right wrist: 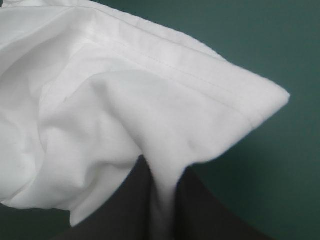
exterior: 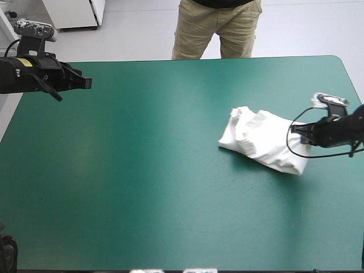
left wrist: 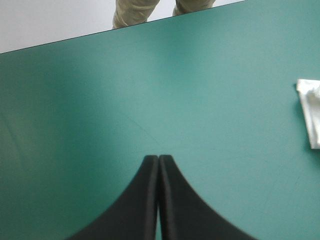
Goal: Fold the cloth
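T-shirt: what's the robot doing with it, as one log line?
T-shirt: bundle on table | right fingers: shut on T-shirt | left fingers: shut, empty, far off

The T-shirt (exterior: 264, 139) is a white, loosely folded bundle lying on the right half of the bench (exterior: 142, 170), close to its right edge and about midway between the far and near edges. It sits aslant, one end toward the far left and the other toward the near right. Its upper layers are rumpled, with a raised fold at the far-left end. Seen close, the T-shirt (right wrist: 125, 100) shows a hemmed edge with two rows of stitching running to a rounded corner. A flap of cloth below that hem is pinched between the black fingers of the right claw (right wrist: 162, 175). Elsewhere only a small white end of the T-shirt (left wrist: 312, 112) shows, flat on the teal-green cover.
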Available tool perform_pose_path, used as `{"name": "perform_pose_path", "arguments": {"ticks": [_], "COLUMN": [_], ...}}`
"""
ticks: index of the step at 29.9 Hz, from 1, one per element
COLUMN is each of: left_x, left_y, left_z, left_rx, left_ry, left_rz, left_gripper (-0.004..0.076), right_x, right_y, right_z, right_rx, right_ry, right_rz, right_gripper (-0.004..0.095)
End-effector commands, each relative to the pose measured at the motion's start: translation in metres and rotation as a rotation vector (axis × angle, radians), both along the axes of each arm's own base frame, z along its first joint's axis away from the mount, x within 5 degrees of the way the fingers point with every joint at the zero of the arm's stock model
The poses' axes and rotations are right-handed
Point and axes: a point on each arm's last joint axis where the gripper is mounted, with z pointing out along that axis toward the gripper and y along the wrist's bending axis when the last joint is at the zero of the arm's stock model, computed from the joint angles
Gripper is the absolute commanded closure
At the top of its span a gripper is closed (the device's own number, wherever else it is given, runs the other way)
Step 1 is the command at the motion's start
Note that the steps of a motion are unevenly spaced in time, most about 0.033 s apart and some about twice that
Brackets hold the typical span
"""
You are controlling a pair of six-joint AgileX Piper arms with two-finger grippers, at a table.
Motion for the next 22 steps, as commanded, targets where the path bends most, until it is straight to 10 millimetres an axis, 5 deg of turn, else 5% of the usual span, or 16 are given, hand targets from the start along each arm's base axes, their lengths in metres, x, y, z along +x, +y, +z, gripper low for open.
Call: {"name": "perform_pose_path", "arguments": {"ticks": [1,8,16,22], "left_x": [-0.016,-0.016,-0.021,-0.053], "left_y": [-0.003,-0.003,-0.002,0.005], "left_z": [0.013,0.013,0.018,0.045], "left_rx": [-0.014,-0.014,-0.010,-0.014], "left_ry": [-0.026,-0.024,-0.062,-0.229], "left_rz": [-0.022,-0.023,-0.016,0.087], "left_gripper": [0.0733,0.0733,0.0733,0.0733], "right_x": [-0.019,-0.027,-0.038,-0.067], "right_y": [-0.025,-0.036,-0.045,-0.029], "right_z": [0.026,0.026,0.032,0.082], "right_rx": [-0.074,-0.180,-0.271,-0.270], "right_ry": [-0.082,-0.032,0.004,-0.225], "right_rz": [-0.121,-0.163,-0.270,-0.287], "right_gripper": [0.0905,0.0853,0.0228,0.0210]}}
